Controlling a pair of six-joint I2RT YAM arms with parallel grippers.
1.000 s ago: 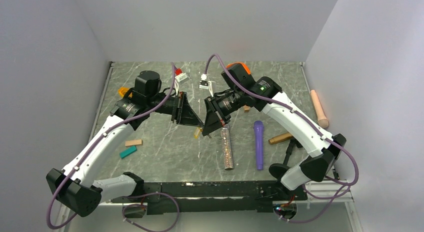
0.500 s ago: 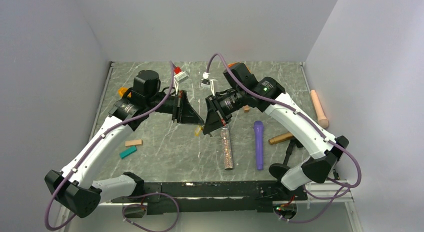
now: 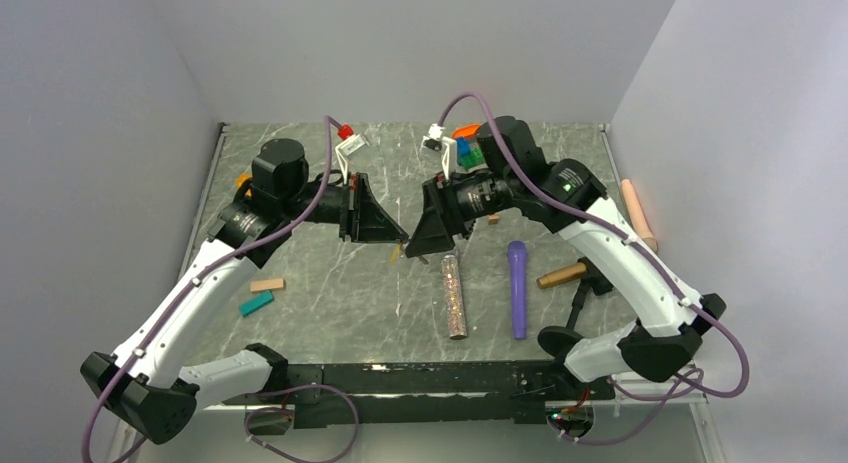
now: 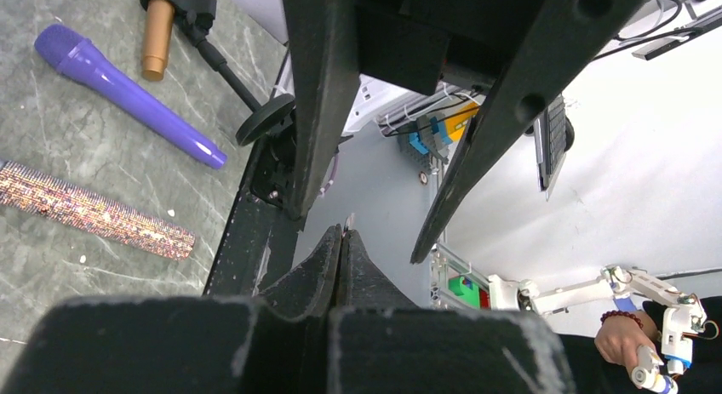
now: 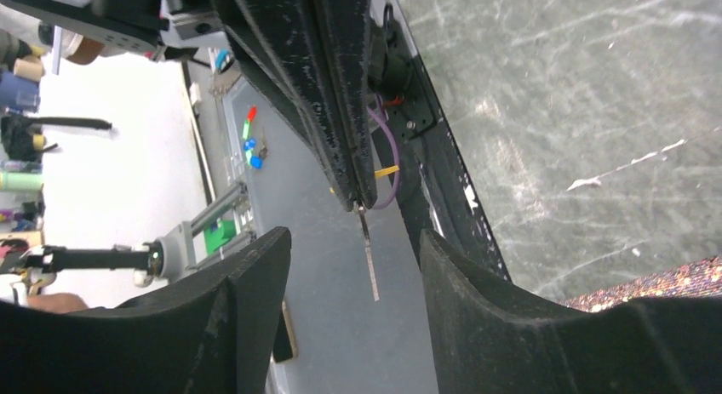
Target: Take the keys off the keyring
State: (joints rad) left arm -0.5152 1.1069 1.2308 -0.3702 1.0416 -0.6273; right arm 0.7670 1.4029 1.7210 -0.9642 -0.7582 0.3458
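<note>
The left gripper (image 3: 401, 236) is pinching shut on a thin yellow key (image 3: 396, 251), dangling it above the middle of the table (image 3: 330, 301). Just right, the right gripper (image 5: 349, 241) is gaping open, gripping nothing.

Table (image 3: 340, 303): grey marble top;
Left side: tan block (image 3: 267, 284); teal block (image 3: 256, 303);
Right side: glitter tube (image 3: 455, 295); purple stick (image 3: 517, 288); brown peg (image 3: 560, 275)

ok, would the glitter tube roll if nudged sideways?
Likely rolls: the glitter tube is a straight cylinder lying flat on the smooth table. Probably stiff; it shows no bend. Its rough sparkly surface may grip well.
</note>
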